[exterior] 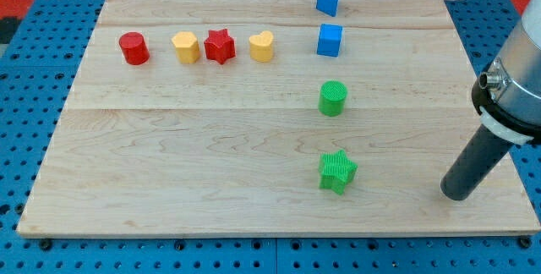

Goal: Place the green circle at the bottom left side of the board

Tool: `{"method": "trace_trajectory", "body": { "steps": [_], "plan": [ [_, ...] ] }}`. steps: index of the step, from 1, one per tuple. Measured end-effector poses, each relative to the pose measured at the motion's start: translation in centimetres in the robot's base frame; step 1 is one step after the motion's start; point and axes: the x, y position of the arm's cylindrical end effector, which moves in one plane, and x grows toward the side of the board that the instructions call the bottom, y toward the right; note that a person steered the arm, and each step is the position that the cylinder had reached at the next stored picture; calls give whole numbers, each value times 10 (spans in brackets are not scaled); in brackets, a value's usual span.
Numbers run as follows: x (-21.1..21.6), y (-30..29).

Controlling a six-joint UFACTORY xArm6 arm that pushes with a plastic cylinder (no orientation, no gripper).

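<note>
resting on the board [169,181] well to the view's right of the green circle [333,98] and lower, the tip [457,194] touches no block; it is a bare rod, with no claw to open or hold anything. the green circle stands between the blue cube [330,40] above it and the green star [338,171] below. from the circle toward the view's bottom left the wood lies open; the red and yellow blocks sit higher.

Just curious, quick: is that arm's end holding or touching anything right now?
My tip: a bare rod holding nothing, touching no block, right of the green star.
</note>
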Motion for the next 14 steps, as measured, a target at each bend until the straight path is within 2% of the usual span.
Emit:
{"method": "trace_trajectory", "body": {
  "steps": [1, 2, 3, 4, 7, 11, 12, 13, 14],
  "plan": [
    [0, 0],
    [-19, 14],
    [-80, 22],
    [-123, 24],
    [-133, 18],
    [-153, -29],
    [-153, -106],
    [-154, -159],
    [-143, -170]
  ]
}}
